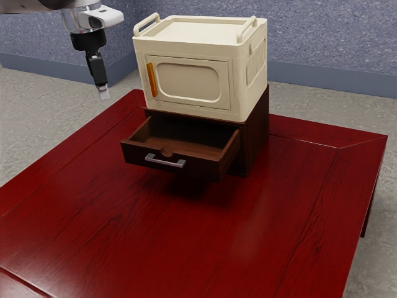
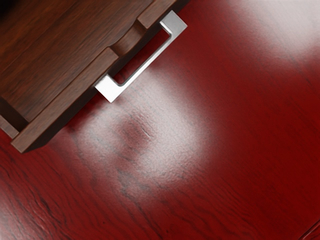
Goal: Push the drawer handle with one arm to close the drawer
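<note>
At the exterior view's left, the gripper (image 1: 103,93) is held clear of the drawer (image 1: 138,153); its state cannot be determined. Rightward, the silver handle (image 1: 165,162) is mounted on the drawer, which is extended from the brown cabinet (image 1: 257,133).

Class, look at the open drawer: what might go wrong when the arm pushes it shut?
The hand hangs clear of the handle; an off-centre approach may push the drawer askew and jam it. Contact might slip off the slim handle. A hard shove might shift the cream box resting on the dark cabinet.
</note>
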`<action>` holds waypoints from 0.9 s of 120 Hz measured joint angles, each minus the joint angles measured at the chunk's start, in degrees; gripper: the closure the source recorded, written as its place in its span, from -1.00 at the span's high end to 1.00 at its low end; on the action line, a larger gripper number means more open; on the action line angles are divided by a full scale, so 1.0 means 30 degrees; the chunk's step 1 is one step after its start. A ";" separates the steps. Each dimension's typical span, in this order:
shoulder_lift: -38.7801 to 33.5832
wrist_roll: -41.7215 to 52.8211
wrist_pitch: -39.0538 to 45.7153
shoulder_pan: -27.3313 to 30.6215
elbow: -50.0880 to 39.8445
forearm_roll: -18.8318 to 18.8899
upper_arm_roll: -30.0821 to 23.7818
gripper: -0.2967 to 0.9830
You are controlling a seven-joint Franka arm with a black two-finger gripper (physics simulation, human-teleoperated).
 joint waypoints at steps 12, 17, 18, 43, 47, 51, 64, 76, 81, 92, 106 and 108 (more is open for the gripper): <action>-0.0008 0.0027 0.0002 -0.0003 0.0000 -0.0003 0.0000 0.53; -0.0004 0.0037 0.0004 -0.0011 0.0000 -0.0002 0.0000 0.53; -0.0003 0.0039 0.0004 -0.0012 0.0000 -0.0002 0.0000 0.53; -0.5461 -0.0055 -0.1132 0.0179 0.1421 -0.0034 -0.1180 0.53; -0.6072 -0.0078 -0.1781 -0.0072 0.0960 -0.0054 -0.1282 0.53; -0.6711 -0.0103 -0.2295 -0.0050 -0.0414 -0.0032 -0.1299 0.53; -0.9741 -0.0154 -0.1483 0.0016 -0.9270 -0.0075 -0.1400 0.53; -1.1822 -0.0108 0.0698 0.0181 -1.5378 -0.0147 -0.1476 0.53; -1.2135 -0.0091 0.1690 0.0146 -1.6979 -0.0163 -0.1483 0.54; -1.2122 -0.0064 0.4016 -0.0088 -1.9509 -0.0197 -0.1518 0.54; -1.1718 -0.0914 0.5945 -0.0356 -2.0214 -0.0422 -0.2679 0.54; -1.1666 -0.1188 0.6138 -0.0342 -2.0265 -0.0577 -0.2809 0.54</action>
